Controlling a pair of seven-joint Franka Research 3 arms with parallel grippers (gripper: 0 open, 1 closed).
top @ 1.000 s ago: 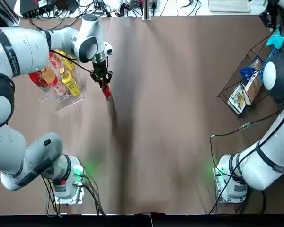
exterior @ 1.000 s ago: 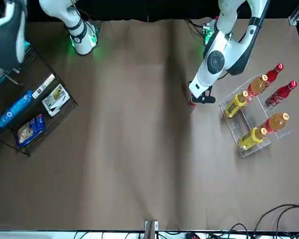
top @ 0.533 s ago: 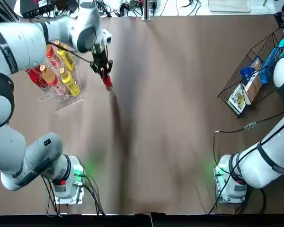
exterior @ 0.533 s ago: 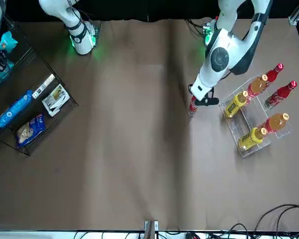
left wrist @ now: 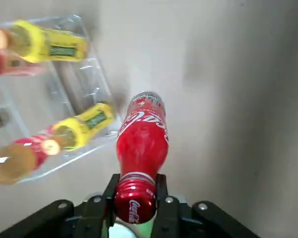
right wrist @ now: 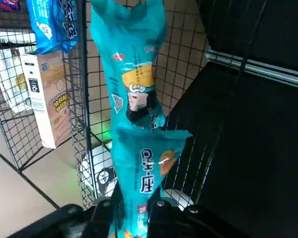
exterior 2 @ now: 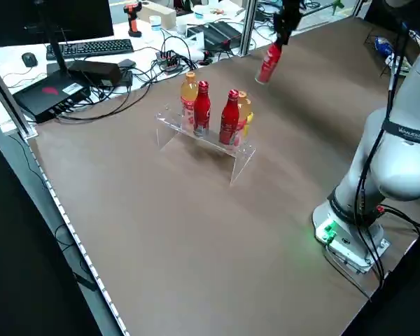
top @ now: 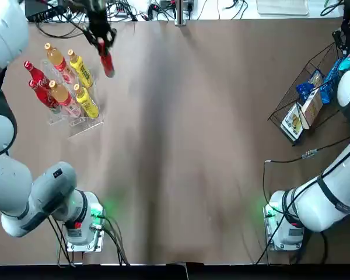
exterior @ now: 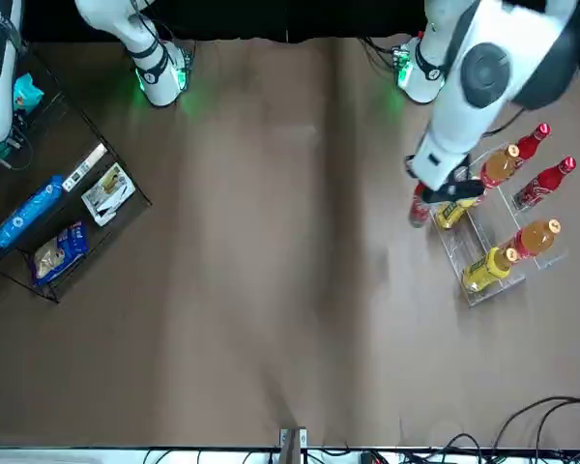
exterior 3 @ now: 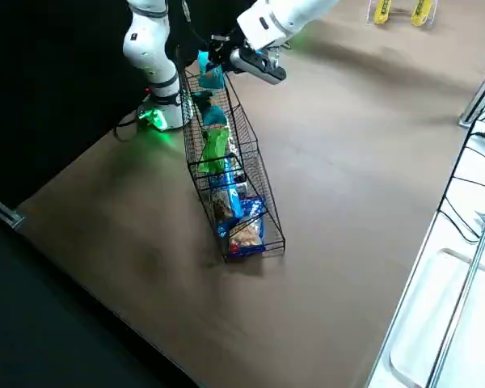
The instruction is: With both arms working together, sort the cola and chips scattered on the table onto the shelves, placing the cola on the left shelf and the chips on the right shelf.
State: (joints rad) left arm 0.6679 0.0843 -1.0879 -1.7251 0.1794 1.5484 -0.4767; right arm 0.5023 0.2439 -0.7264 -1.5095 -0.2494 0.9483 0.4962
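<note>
- Since 1 s ago: left gripper (top: 101, 41) carried the cola (top: 107, 63) from mid-table up to the far side of the left shelf (top: 70, 119), bottle well off the table (top: 186, 146).
- Fingers clamp its neck, cap end; body hangs free.
- Rack holds two red colas (top: 39, 87) plus orange and yellow bottles (top: 81, 87).
- Right gripper (exterior 3: 226, 55) pinches a cyan chips packet (right wrist: 136, 104) at the right shelf (exterior 3: 263, 212)'s top.
- Right side view alone shows a green packet (exterior 3: 214, 149) inside.

R hand (top: 345, 42) cut off by top view's edge; chips packet (right wrist: 139, 114) hides its fingers.
</note>
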